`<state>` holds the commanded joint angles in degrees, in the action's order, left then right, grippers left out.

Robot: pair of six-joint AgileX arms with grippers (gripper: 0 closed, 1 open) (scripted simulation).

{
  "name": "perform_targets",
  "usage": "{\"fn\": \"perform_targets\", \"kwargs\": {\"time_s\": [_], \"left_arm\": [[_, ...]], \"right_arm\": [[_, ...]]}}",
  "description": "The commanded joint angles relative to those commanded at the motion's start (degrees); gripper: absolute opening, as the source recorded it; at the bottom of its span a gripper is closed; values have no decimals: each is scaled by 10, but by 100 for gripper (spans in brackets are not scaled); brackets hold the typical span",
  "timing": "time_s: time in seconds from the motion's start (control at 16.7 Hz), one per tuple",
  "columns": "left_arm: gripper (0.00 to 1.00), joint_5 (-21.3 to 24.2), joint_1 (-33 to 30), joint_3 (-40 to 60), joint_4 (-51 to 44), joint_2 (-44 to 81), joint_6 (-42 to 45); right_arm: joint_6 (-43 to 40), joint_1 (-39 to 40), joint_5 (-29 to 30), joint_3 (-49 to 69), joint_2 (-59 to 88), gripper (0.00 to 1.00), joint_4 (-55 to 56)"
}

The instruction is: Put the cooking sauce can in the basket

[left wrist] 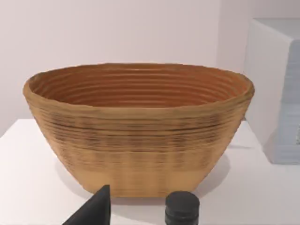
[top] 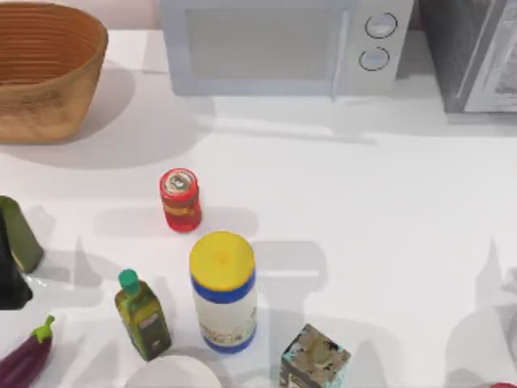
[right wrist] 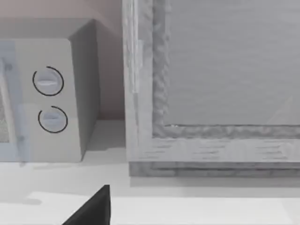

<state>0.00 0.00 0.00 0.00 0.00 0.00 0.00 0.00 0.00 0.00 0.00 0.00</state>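
Top view: basket (top: 48,77) empty at far left of microwave (top: 283,44); cooking sauce can (top: 180,200) upright on table in front of microwave, yellow-lidded jar (top: 223,293) and oil bottle (top: 143,314) nearer. Left wrist view: empty ribbed basket (left wrist: 140,136) beside microwave (left wrist: 281,93), left gripper's fingers impossible to judge. Right wrist view: microwave dials (right wrist: 48,81) beside grey cabinet (right wrist: 215,89), finger spread likewise unclear.

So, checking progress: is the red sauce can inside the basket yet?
No, the cooking sauce can stands on the table, well apart from the basket.
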Motion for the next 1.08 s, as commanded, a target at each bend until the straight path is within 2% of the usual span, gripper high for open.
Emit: {"fn": "perform_targets", "kwargs": {"time_s": [0.18,0.42,0.72,1.08], "left_arm": [[100,6,1,5,-2,6,6],[100,71,14,75,-26,89,80],[100,190,21,234,-83,306,257],[100,326,9,450,-181,655,517]], "right_arm": [[0,0,0,0,0,100,0],[0,0,0,0,0,100,0],[0,0,0,0,0,100,0],[0,0,0,0,0,100,0]]}}
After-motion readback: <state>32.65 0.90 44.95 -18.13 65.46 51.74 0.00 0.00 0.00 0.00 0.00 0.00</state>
